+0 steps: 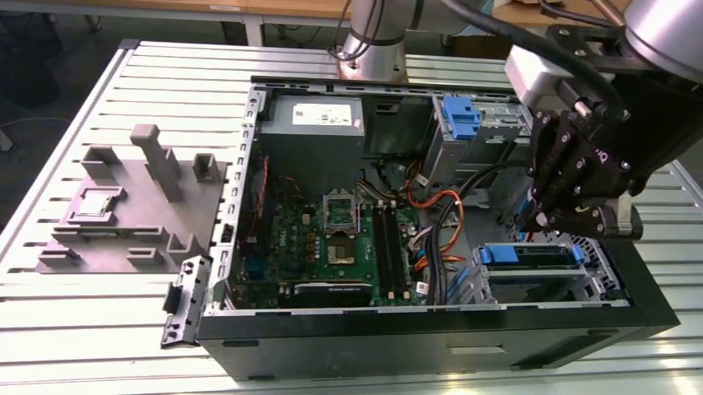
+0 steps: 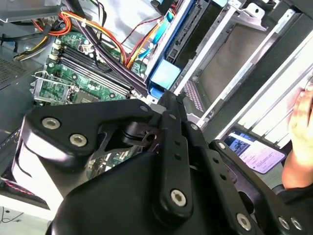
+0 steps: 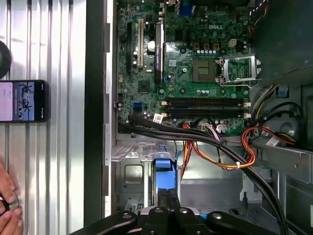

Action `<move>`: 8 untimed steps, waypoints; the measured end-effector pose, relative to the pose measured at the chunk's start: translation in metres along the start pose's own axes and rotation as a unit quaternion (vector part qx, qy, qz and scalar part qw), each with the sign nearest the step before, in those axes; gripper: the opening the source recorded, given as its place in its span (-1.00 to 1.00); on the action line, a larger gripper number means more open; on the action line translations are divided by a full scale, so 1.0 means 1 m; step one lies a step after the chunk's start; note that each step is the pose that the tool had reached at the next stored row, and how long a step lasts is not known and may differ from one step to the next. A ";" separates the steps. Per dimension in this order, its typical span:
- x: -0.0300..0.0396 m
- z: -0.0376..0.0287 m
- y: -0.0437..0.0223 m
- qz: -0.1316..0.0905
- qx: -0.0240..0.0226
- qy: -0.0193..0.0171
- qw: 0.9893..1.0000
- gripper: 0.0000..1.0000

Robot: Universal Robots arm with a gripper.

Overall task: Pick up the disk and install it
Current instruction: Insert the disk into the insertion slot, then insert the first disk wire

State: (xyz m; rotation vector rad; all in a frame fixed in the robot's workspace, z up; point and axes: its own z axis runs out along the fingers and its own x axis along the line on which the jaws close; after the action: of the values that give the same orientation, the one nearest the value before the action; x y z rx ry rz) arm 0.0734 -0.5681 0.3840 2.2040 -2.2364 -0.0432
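One open black desktop computer case (image 1: 439, 337) lies on the slatted metal tabletop (image 1: 99, 329), with one green motherboard (image 1: 329, 239) exposed inside. One grey moulded plastic fixture (image 1: 132, 206) stands at the middle left of the exterior view. Two blue plastic pieces show in the case: a bare blue bracket (image 1: 462, 115) at the upper right, and the blue carrier frame of the flat hard-drive disk (image 1: 531, 255), which sits in the metal drive cage at the lower right.

One robot arm reaches in from the upper right of the exterior view. Its black pincer (image 1: 546, 220) points down, just above the disk, and is together; I cannot tell whether it is touching the frame.

In the first wrist view, one dark smartphone (image 3: 23, 101) lies on the tabletop beside the case, and a person's hand (image 3: 7, 210) is near it.
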 end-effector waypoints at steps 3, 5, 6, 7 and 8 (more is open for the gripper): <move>0.0000 0.0040 -0.0001 0.000 0.001 0.000 1.000 -0.80; 0.0001 0.0041 -0.0001 0.000 0.002 0.000 1.000 -0.80; 0.0001 0.0041 -0.0001 0.000 0.003 0.000 1.000 -0.80; 0.0001 0.0041 -0.0001 0.000 0.003 0.000 1.000 -0.80; 0.0001 0.0041 -0.0001 0.000 0.003 0.000 1.000 -0.80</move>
State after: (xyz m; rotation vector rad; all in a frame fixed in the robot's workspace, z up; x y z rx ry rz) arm 0.0734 -0.5681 0.3799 2.2069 -2.2393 -0.0371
